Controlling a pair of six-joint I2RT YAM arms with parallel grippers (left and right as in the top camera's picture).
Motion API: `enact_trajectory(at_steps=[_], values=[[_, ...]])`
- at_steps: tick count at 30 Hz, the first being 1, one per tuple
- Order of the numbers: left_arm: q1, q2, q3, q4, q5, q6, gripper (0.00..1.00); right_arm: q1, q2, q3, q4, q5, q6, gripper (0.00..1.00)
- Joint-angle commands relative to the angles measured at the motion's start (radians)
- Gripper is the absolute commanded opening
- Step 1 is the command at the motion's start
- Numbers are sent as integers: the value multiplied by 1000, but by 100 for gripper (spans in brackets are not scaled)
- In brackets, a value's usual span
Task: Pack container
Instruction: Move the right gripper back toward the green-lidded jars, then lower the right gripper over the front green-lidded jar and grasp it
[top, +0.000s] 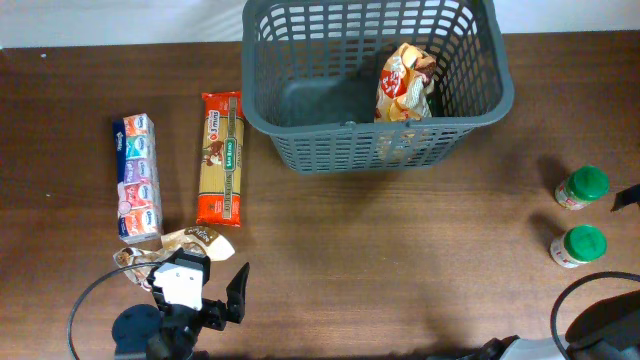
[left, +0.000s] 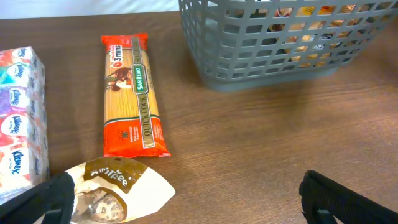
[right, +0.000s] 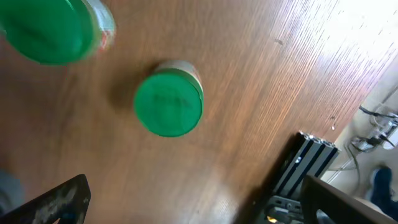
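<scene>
The dark grey slotted basket (top: 300, 130) stands at the back of the table and holds a red and yellow snack bag (top: 405, 85); it also shows in the left wrist view (left: 267, 68). A spaghetti pack (top: 220, 158) and a tissue pack (top: 138, 178) lie left of it. A white and brown cookie bag (top: 190, 242) lies at the front left. My left gripper (top: 205, 290) is open and empty just in front of the cookie bag (left: 118, 190). Two green-lidded jars (top: 582, 187) (top: 579, 246) stand at the right. My right gripper (right: 193, 205) is open and empty near the jars (right: 169, 107).
The table's front edge and a black metal frame (right: 305, 168) lie close to my right gripper. Cables loop at the front corners of the table (top: 85, 300). The spaghetti pack (left: 132, 93) and the tissue pack (left: 18, 118) lie ahead of my left gripper.
</scene>
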Motion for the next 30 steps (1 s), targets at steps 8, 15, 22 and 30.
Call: enact_trajectory(at_steps=[8, 15, 22, 30], values=[[4, 1, 8, 2, -6, 5, 99, 3, -11, -182, 172, -66, -144, 99], [4, 1, 8, 2, -6, 5, 99, 3, -10, -216, 275, -62, -171, 99], [4, 1, 8, 2, -6, 5, 99, 3, -10, -216, 290, -47, -171, 99], [4, 1, 8, 2, -6, 5, 99, 13, -10, -216, 251, -63, -199, 99]])
